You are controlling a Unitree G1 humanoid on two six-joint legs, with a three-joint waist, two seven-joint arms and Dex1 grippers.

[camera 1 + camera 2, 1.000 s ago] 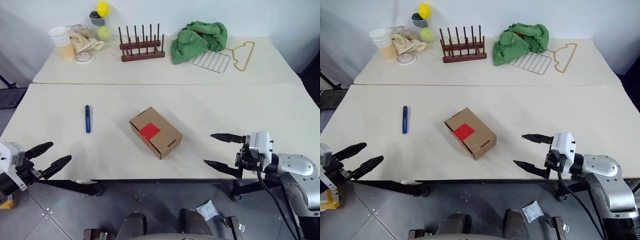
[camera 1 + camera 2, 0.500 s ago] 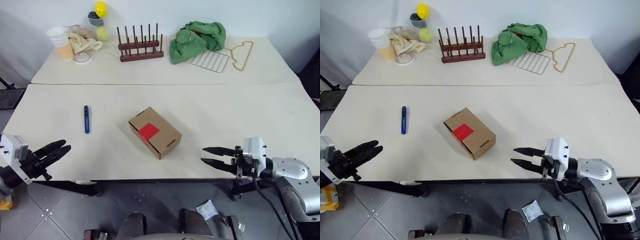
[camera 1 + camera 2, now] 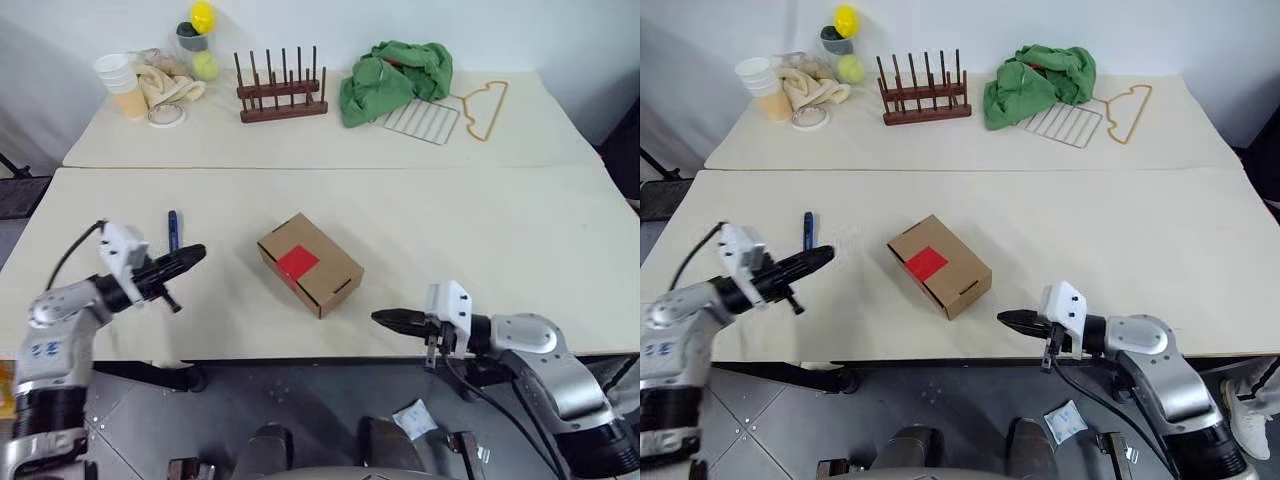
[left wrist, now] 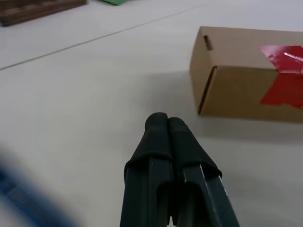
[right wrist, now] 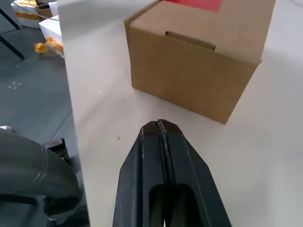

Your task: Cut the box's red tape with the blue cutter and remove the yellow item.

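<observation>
The brown cardboard box [image 3: 312, 266] lies closed mid-table, a square of red tape [image 3: 299, 262] over its top seam. Left of it, the blue cutter [image 3: 173, 226] rests on the table. My left gripper [image 3: 196, 254] is shut and empty, hovering just right of the cutter's near end and pointing toward the box [image 4: 246, 75]. At the table's front edge my right gripper [image 3: 380, 318] is also shut and empty, aimed at the box's near end [image 5: 199, 52]. The yellow item is at the back left.
On the back table stand a wooden peg rack [image 3: 282, 90], a green cloth [image 3: 395, 72], a wire grid [image 3: 423, 120], a yellow hanger [image 3: 485, 108], stacked cups [image 3: 118, 78] and a tennis ball [image 3: 206, 66]. The table's front edge [image 3: 300, 357] runs just below my right gripper.
Both grippers went from open to shut. My left arm moved from the table's front-left corner to beside the cutter. My right gripper slid left along the front edge toward the box.
</observation>
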